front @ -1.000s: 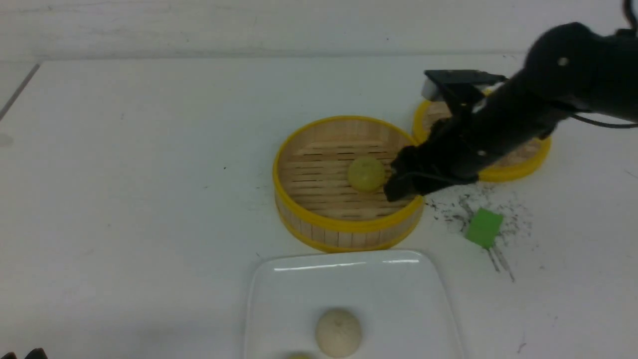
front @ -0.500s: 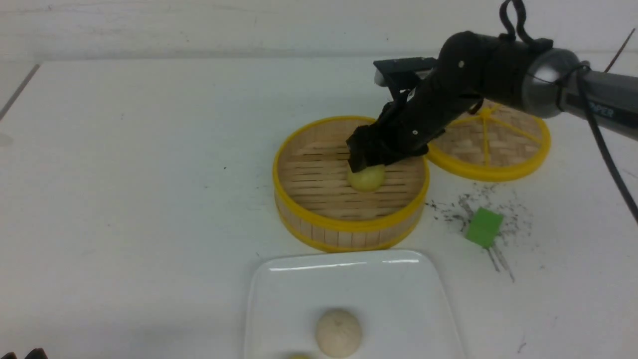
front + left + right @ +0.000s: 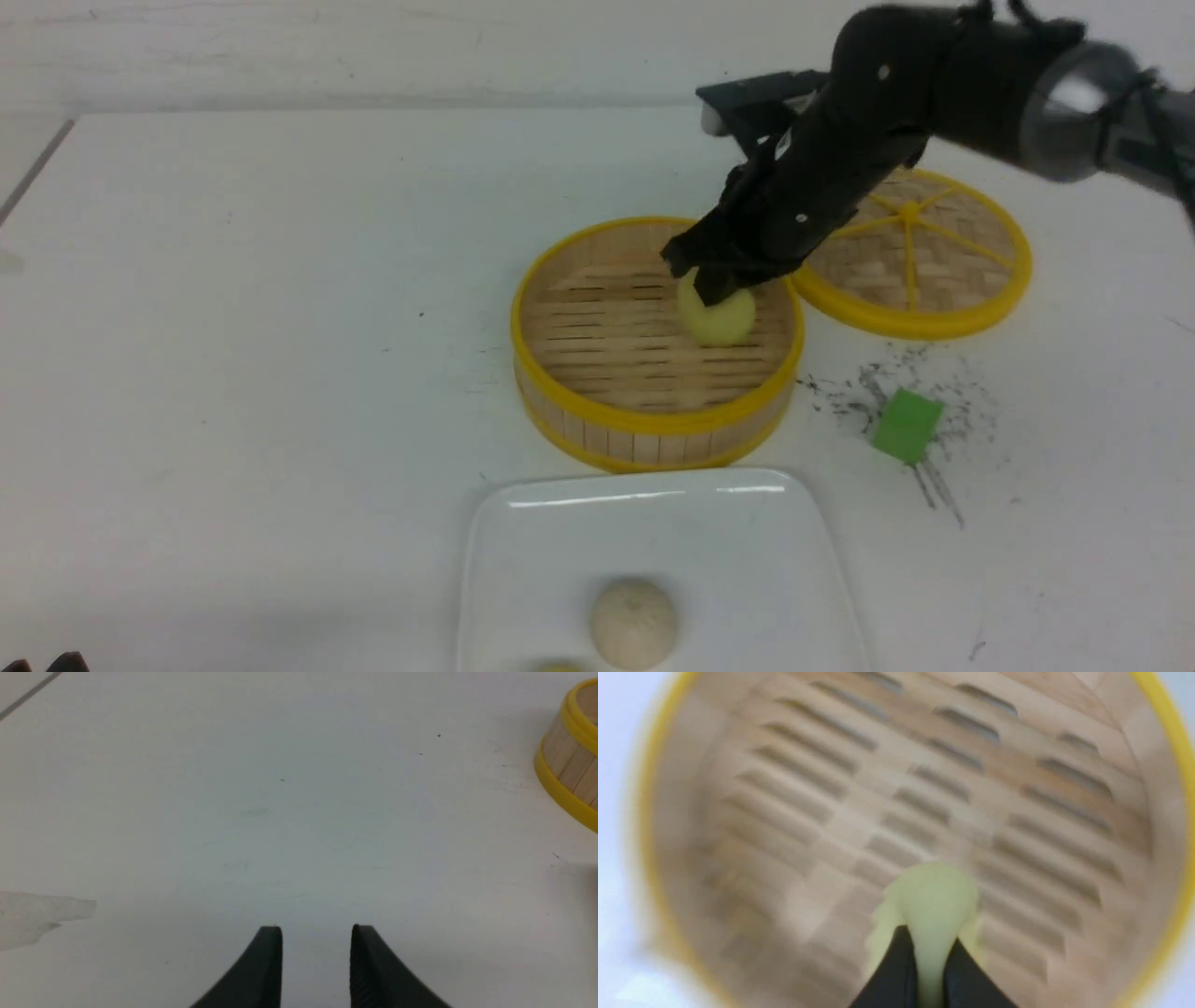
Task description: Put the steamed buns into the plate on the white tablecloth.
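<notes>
My right gripper (image 3: 714, 285) is shut on a pale yellow steamed bun (image 3: 717, 319) and holds it just above the slatted floor of the bamboo steamer (image 3: 653, 425). In the right wrist view the bun (image 3: 931, 905) is squeezed between the two black fingers (image 3: 896, 961). A cream-white bun (image 3: 634, 622) lies on the white plate (image 3: 523, 551) at the front, and the top of another yellowish bun (image 3: 560, 666) shows at the frame's lower edge. My left gripper (image 3: 316, 933) is open and empty over the white tablecloth (image 3: 233, 812).
The round woven steamer lid (image 3: 920, 257) lies flat to the right of the steamer. A green square block (image 3: 906, 426) sits on dark scuff marks right of the steamer. The steamer's side (image 3: 567, 765) shows at the edge of the left wrist view.
My right gripper moved from the steamer's right rim onto the yellow bun, closed on it, and has lifted and shifted it slightly right.
</notes>
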You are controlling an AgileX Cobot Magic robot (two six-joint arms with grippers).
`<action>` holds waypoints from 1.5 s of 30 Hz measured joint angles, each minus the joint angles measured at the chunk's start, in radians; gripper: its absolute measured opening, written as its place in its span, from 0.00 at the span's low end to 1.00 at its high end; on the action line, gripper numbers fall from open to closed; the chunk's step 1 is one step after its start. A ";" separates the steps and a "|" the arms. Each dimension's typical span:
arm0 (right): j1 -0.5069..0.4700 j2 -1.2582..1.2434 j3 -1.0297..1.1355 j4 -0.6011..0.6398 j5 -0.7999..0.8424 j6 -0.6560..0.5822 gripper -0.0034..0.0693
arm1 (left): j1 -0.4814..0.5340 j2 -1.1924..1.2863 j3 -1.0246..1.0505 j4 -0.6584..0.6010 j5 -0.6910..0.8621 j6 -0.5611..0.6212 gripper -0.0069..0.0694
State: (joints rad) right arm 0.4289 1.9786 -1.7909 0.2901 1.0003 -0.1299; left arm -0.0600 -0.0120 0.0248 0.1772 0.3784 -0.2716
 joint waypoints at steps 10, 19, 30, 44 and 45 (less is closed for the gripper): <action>0.148 -0.390 0.348 0.037 0.170 0.043 0.07 | 0.000 0.000 0.000 0.000 0.000 0.000 0.41; 0.346 -0.390 0.808 0.023 -0.287 0.114 0.32 | 0.000 0.000 0.000 0.001 0.000 0.000 0.41; 0.355 -0.358 0.765 -0.067 -0.265 0.130 0.89 | 0.000 0.000 0.000 0.002 0.000 0.000 0.41; 0.355 -0.615 0.491 -0.504 0.217 0.365 0.24 | 0.000 0.000 0.000 0.018 0.000 0.000 0.41; 0.355 -0.641 0.508 -0.499 0.217 0.371 0.16 | 0.000 0.000 0.000 0.018 0.000 0.000 0.41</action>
State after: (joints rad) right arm 0.7843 1.3375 -1.2832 -0.2093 1.2171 0.2416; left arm -0.0600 -0.0120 0.0248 0.1955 0.3787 -0.2716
